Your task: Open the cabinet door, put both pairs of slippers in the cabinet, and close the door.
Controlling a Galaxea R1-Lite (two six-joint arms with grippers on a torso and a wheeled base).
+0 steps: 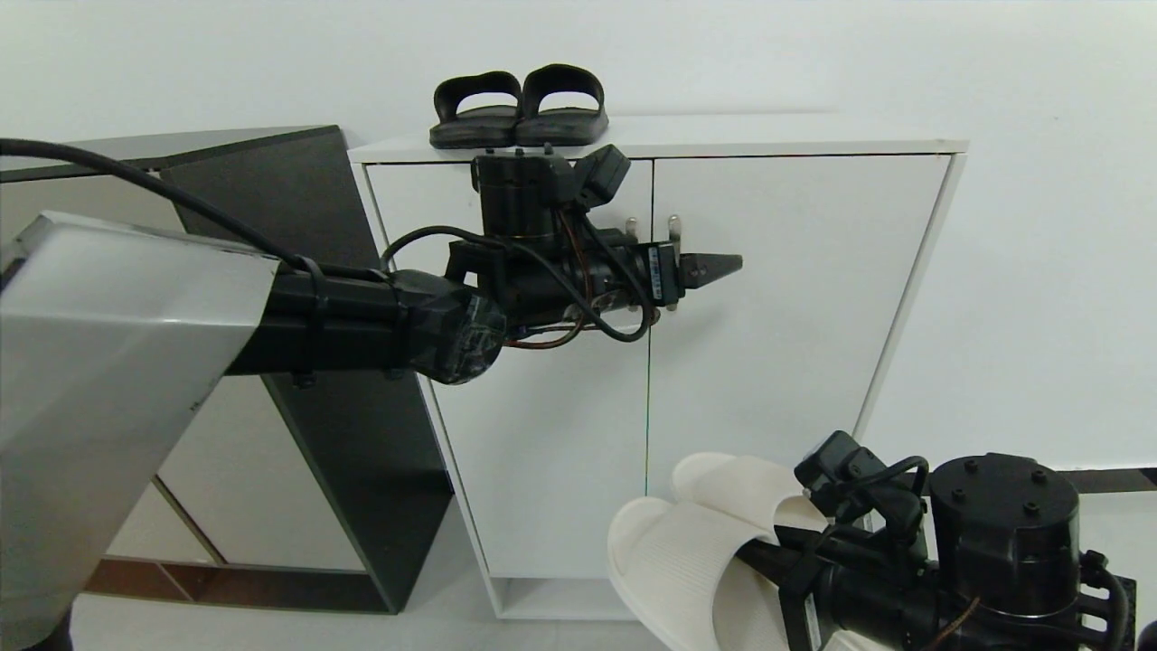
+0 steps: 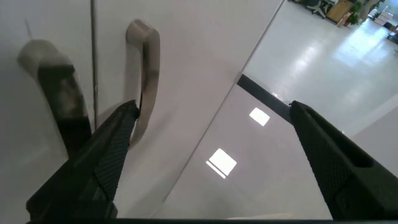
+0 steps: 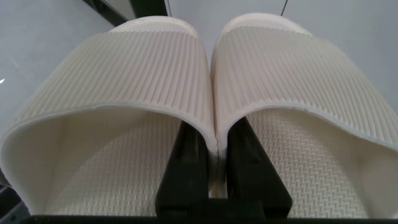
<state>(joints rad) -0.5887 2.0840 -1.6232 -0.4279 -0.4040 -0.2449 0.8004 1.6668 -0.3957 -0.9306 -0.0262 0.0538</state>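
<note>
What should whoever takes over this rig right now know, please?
Left claw: open, at the door handles of the shut cabinet, gripping nothing.
Right claw: shut on the white slippers, low in front of the cabinet.
Black slippers: on the cabinet top.
Done: white pair picked up.
Left: open a door, stow both pairs, close it.

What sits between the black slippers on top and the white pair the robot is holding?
In the head view, the closed white cabinet doors and their two handles lie between them, with the left gripper poised in front of the handles.
</note>
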